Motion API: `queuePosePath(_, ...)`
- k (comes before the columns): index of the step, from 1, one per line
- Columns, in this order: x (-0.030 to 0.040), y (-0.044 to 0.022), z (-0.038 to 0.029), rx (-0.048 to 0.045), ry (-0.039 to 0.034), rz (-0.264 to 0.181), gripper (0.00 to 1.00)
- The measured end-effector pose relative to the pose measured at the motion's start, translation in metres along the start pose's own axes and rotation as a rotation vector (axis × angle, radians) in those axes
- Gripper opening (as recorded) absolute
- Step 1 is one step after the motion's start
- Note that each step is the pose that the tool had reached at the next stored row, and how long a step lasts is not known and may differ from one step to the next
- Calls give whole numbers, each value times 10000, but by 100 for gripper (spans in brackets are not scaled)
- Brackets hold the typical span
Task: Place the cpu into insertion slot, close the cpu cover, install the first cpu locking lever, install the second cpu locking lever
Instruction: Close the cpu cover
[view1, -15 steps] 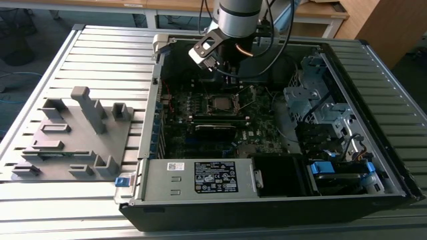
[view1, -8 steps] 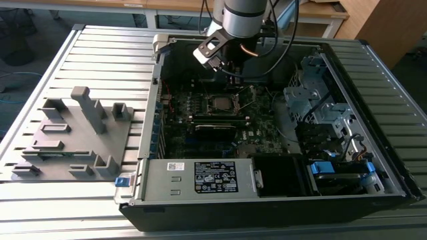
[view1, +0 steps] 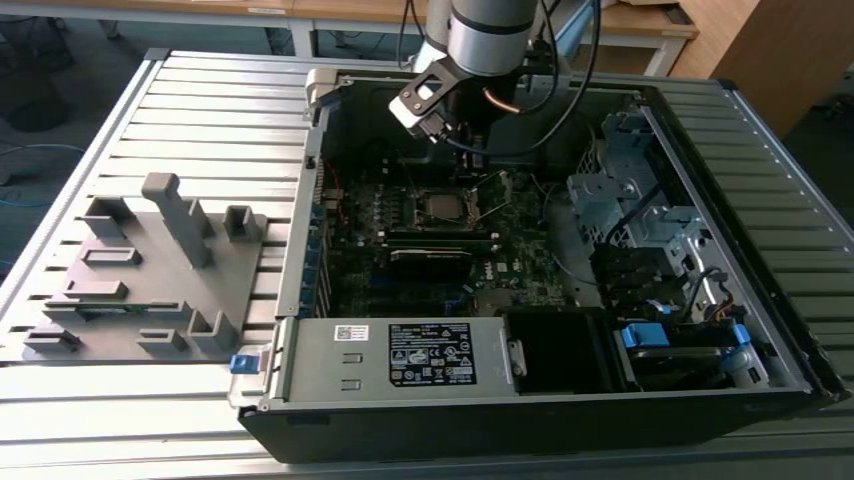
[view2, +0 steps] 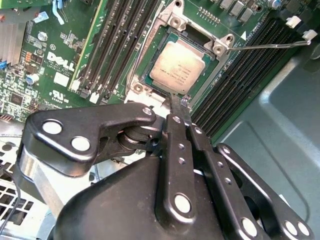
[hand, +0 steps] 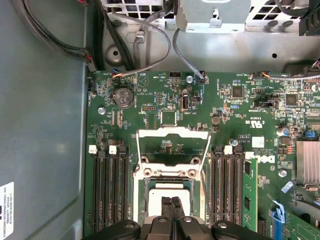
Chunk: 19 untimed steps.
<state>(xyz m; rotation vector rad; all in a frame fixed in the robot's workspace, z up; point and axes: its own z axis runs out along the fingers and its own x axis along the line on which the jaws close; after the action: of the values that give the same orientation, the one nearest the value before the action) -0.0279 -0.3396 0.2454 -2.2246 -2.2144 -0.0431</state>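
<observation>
Gripper (hand: 171, 201) is shut, 2 fingers pressed side by side w/ nothing btwn them, so it holds nothing. Its tips hang right over the cpu (hand: 160, 195). Can't tell if they touch it. In the second wrist view the gripper (view2: 179, 103) tips sit just at the edge of the cpu (view2: 176, 70) nearest the arm.

Cpu lies flat in the insertion slot (hand: 142, 199), silver top facing up. It's a square, so no long side. Its edges run straight w/ the slot's rim and w/ the long black memory slots (hand: 107, 190) on both sides.

Cpu cover (hand: 172, 133) is open, flipped back off the slot on the side near the gripper. Green board shows thru its window. One thin locking lever (view2: 265, 46) sticks out from a slot corner across the memory slots, not hooked down.

Exterior view: arm (view1: 494, 35) reaches down into the open pc case (view1: 534, 430), which lies on a slatted table (view1: 200, 100). Insertion slot (view1: 447, 207) is mid-board. A grey plastic holder (view1: 147, 270) sits on the table, at the exterior view's left of the case.
</observation>
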Motion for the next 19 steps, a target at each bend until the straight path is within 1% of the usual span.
queuePosePath(10, 1, 1, -67, 5, -1, 0, 10)
queuePosePath(17, 1, 1, -77, 5, -1, 1, 10)
queuePosePath(19, 1, 1, -98, 6, -2, 0, 10)
